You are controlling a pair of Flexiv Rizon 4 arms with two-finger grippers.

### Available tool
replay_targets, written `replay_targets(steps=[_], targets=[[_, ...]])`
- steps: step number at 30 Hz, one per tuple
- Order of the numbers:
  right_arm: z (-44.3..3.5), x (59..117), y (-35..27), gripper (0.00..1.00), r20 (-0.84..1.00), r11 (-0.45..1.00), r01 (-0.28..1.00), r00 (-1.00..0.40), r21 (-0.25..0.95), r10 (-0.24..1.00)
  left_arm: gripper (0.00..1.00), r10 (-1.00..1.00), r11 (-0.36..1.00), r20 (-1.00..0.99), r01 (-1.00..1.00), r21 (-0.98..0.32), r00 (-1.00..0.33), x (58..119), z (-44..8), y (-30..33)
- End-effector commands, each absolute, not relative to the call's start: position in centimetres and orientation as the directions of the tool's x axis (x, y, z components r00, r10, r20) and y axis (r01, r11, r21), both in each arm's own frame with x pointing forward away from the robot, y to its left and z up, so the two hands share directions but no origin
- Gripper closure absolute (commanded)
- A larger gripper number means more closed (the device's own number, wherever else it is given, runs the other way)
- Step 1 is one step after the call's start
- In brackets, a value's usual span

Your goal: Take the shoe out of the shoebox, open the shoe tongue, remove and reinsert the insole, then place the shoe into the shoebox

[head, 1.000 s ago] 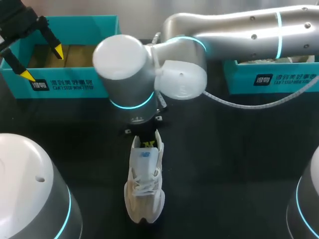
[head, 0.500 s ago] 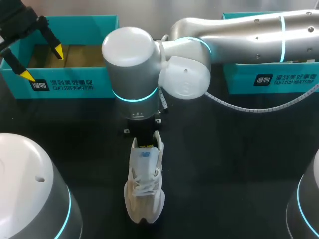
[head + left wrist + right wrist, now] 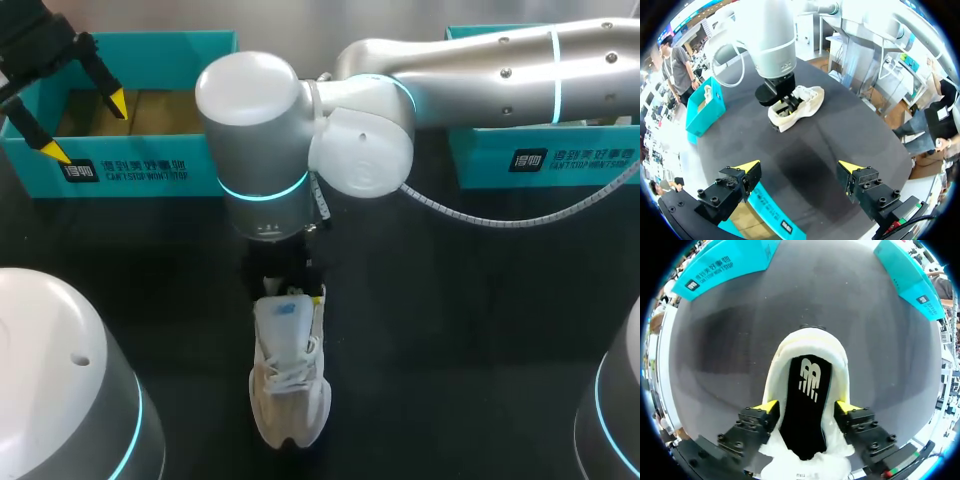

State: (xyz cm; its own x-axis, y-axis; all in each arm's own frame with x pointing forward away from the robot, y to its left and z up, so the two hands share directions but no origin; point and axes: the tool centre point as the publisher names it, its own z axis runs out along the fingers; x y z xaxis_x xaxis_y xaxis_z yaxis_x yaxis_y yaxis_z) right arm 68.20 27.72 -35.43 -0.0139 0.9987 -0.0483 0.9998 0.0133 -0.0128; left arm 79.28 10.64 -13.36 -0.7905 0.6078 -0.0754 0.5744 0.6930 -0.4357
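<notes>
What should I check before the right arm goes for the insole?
1. Shoe out of the box, upright on the table: ok.
2. Right gripper lined up over the shoe's heel opening: ok.
3. Insole lying flat inside the shoe, exposed in the right wrist view: ok.
4. Right gripper gripping the insole: no; gripping the shoe: cannot tell.
5. Left gripper open, over the left shoebox, well away from the shoe: ok.
</notes>
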Motion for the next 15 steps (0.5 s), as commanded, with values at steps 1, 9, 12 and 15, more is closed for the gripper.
replay_targets(steps=[1,9,12,15], targets=[[-35.41,67.37,28.02,0.00,-0.054,-0.290,0.957,0.290,0.015,0.955,0.00,0.610,0.693,-0.072,0.575,-0.435,-0.789,79.44,-13.32,10.68],[-35.26,67.03,27.94,0.00,-0.051,-0.275,0.961,0.275,-0.003,0.960,0.00,0.610,0.693,-0.072,0.575,-0.435,-0.789,79.44,-13.32,10.68],[-35.12,67.01,28.19,0.00,-0.050,-0.266,0.964,0.266,-0.003,0.963,0.00,0.610,0.693,-0.072,0.575,-0.435,-0.789,79.44,-13.32,10.68],[-34.80,66.70,28.52,0.00,-0.051,-0.263,0.965,0.263,-0.005,0.964,0.00,0.610,0.693,-0.072,0.575,-0.435,-0.789,79.44,-13.32,10.68]])
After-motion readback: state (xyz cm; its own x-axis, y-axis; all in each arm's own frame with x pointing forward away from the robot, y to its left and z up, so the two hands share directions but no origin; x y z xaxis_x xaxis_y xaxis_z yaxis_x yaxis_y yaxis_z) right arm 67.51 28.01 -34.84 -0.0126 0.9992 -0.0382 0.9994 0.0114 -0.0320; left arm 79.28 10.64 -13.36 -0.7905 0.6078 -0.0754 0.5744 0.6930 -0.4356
